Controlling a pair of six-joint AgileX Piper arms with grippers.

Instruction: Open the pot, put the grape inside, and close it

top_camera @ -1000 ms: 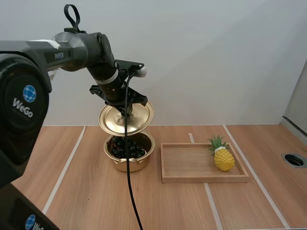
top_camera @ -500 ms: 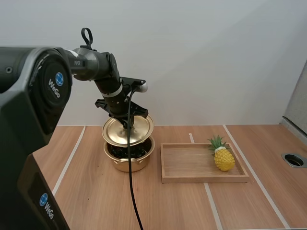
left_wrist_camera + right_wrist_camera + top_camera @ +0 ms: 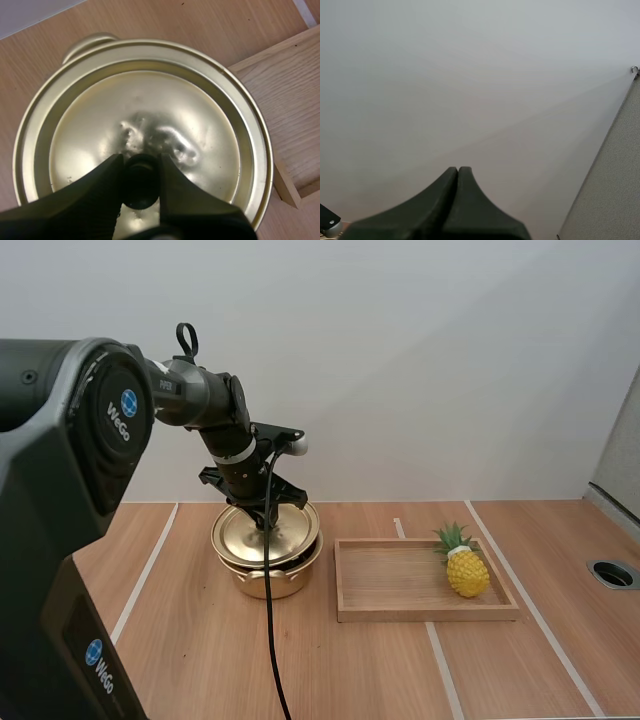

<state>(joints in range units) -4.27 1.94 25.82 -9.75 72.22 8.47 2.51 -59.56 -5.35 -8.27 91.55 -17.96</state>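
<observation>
My left gripper (image 3: 266, 524) sits left of centre in the high view, clenched on the dark knob (image 3: 141, 176) in the middle of the lid (image 3: 262, 537). From the wrist, my left gripper (image 3: 140, 162) has a finger pressed against each side of the knob. I hold it there because the knob is the lid's only handhold, and gripping at the centre keeps the disc level as it meets the rim.

The lid (image 3: 150, 105) lies over the gold pot (image 3: 266, 582), its edge shifted to the back left, leaving a gap at the pot's front right, with one side handle (image 3: 92, 42) of the pot poking out past it. It looks nearly seated. I judge the closing step almost done, with settling the lid, letting go and lifting clear left to do. The lid covers most of the mouth of the pot, so the inside is mostly hidden and I cannot see whether the grape is in there.

The wooden tray (image 3: 400, 582) lies just right of the pot on the table (image 3: 180, 660), close to it but apart. It holds only a yellow pineapple (image 3: 467, 571), standing at its right end. The rest of the tray floor is bare.

My right gripper (image 3: 458, 173) has its fingers pressed together on nothing and points away from the work.
</observation>
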